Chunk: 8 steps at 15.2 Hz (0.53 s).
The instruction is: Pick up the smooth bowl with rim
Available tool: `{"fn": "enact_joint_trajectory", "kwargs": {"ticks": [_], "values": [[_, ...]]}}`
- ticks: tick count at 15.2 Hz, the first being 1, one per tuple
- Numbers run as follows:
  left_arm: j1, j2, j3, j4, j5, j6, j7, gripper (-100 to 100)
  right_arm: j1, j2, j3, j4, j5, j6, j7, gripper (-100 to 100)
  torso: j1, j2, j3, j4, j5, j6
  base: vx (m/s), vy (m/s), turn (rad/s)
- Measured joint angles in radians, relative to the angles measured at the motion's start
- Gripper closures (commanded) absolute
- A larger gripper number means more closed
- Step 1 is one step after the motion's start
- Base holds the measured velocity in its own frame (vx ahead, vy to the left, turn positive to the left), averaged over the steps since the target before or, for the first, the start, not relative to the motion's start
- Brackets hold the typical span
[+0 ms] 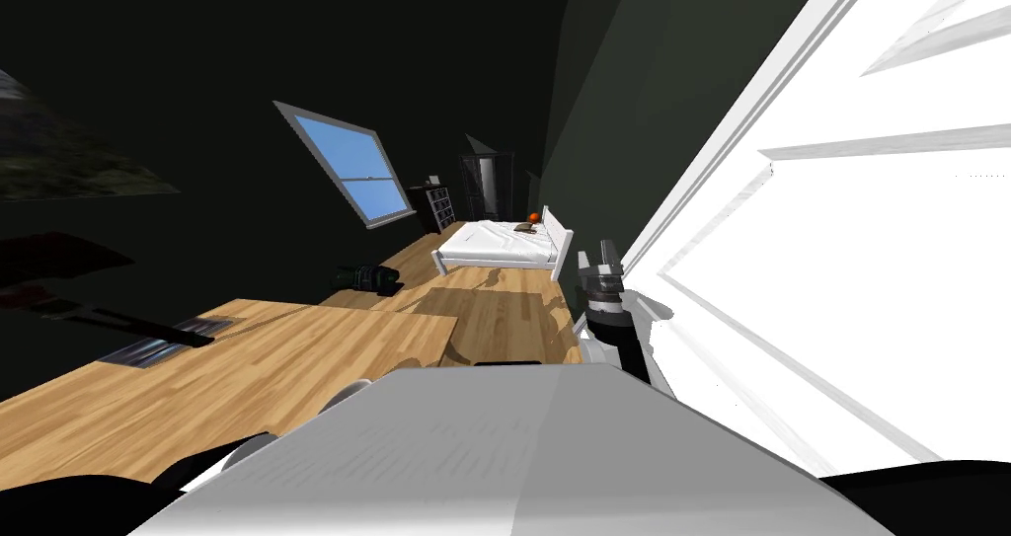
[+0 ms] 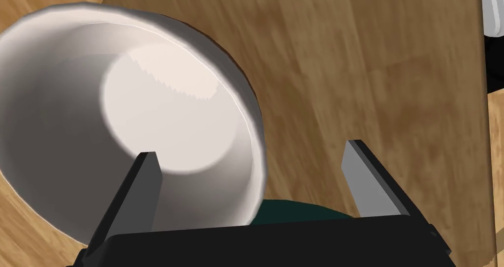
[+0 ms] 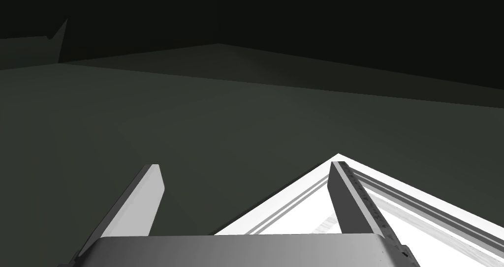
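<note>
Straddling one white bowl [image 2: 147,106] rim | left gripper [image 2: 251,148] spread | right gripper [image 3: 243,164] spread

A smooth white bowl [image 2: 162,111] with a thin rim sits on a brown wooden surface [image 2: 369,72], its pale, round bottom showing. The left gripper [image 2: 250,148] is spread wide across the bowl's rim: one finger [image 2: 142,190] stands against the bowl's inside and the other outside it, over the wood. Whether either touches the bowl cannot be told. A dark green shape [image 2: 295,212] lies just beside the bowl, at the gripper's body.
</note>
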Motion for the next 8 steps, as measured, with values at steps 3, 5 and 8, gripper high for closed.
{"fn": "enact_joint_trajectory", "kwargs": {"ticks": [3, 5, 8], "values": [[-0.020, -0.005, -0.014, 0.041, -0.014, -0.028, -0.008, -100, 0.000, 0.000, 0.000, 0.000, 0.000, 0.000, 0.000, 0, -0.001, 0.001, 0.000, 0.000, 0.000, 0.000, -0.003, 0.014, -0.004], [-0.034, -0.008, -0.024, 0.070, -0.024, -0.050, -0.014, -100, 0.000, 0.000, 0.000, 0.000, 0.000, 0.000, 0.000, 0, -0.001, 0.001, 0.001, 0.000, 0.000, 0.000, -0.003, 0.009, -0.003], [-0.035, -0.009, -0.025, 0.073, -0.025, -0.055, -0.016, 100, 0.000, 0.000, 0.000, 0.000, 0.000, 0.000, 0.000, 0, -0.002, 0.001, 0.001, 0.000, 0.000, 0.000, 0.000, 0.000, 0.000]]}}
